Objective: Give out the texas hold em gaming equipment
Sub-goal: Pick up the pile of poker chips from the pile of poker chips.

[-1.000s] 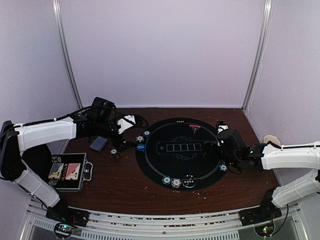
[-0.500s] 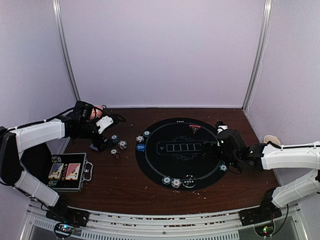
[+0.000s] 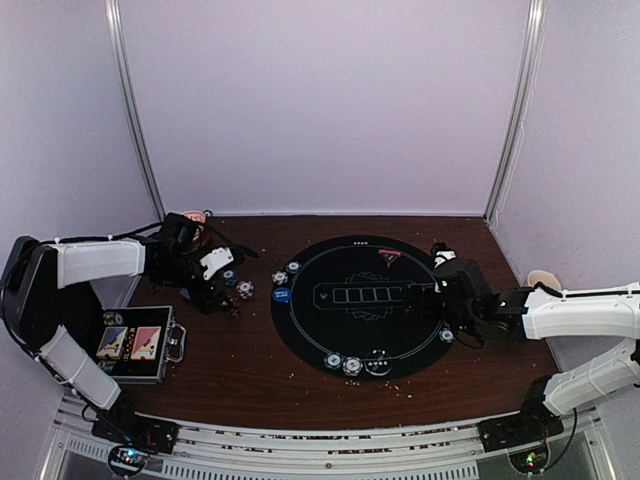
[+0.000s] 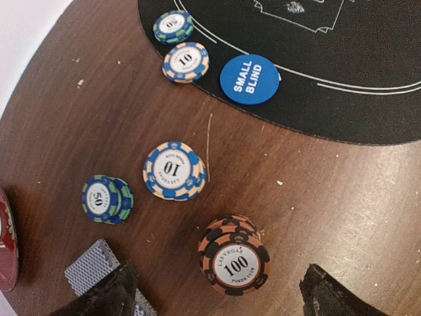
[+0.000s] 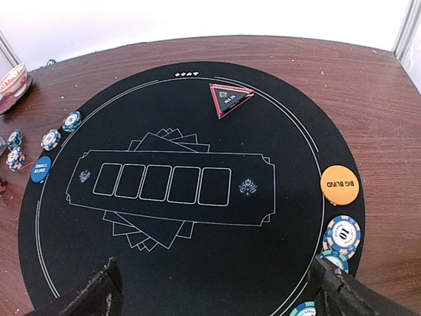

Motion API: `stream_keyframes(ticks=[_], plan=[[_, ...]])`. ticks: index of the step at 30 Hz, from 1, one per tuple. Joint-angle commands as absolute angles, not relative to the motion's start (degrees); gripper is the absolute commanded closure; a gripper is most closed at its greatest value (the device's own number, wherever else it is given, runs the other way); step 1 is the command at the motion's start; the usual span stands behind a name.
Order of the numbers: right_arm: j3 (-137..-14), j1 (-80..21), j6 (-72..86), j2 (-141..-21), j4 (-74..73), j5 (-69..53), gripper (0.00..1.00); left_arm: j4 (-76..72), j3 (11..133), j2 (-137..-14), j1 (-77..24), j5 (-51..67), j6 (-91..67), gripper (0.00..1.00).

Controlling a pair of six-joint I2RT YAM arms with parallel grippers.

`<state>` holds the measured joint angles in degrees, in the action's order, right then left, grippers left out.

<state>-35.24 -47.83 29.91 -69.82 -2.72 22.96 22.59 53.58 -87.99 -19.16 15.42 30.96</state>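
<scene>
The left gripper hung low over the brown table at the left of the round black mat. Its fingers were spread wide on either side of a black-and-orange chip stack and touched nothing. The right gripper hovered over the right half of the mat, also spread and empty.

Part of the layout looked done. A blue button lay on the mat's left edge beside two small chip piles. An orange button sat at the right edge with a blue-and-white chip pile just nearer. A red triangle marker lay at the far side. More chips sat at the near edge, though the top view was too coarse to tell what the dark round piece beside them was.

Much seemed left. The five card outlines in the middle were bare, and no cards showed at any seat. Off the mat to the left waited the stack between the fingers, a blue-and-cream pile and a green-and-blue pile. A deck of grey-backed cards lay by the left finger (the red bowl was just left of them).
</scene>
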Motion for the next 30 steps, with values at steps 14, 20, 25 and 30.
stream_keyframes(ticks=[14,20,25,30], plan=[[-35.32,-48.25,29.36,-69.53,-2.22,23.15,0.0,21.12,55.51,-94.58,-18.84,15.95,30.85,0.23],[-35.28,-48.21,29.39,-69.61,-2.2,23.14,0.0,20.54,55.91,-95.58,-18.85,16.0,30.68,0.29],[-35.36,-48.28,29.32,-69.78,-2.2,23.11,0.0,20.54,56.08,-96.32,-18.78,16.32,30.74,0.33],[-35.41,-48.26,29.34,-69.7,-2.22,23.09,0.0,20.47,56.25,-96.76,-18.77,16.44,30.66,0.36]])
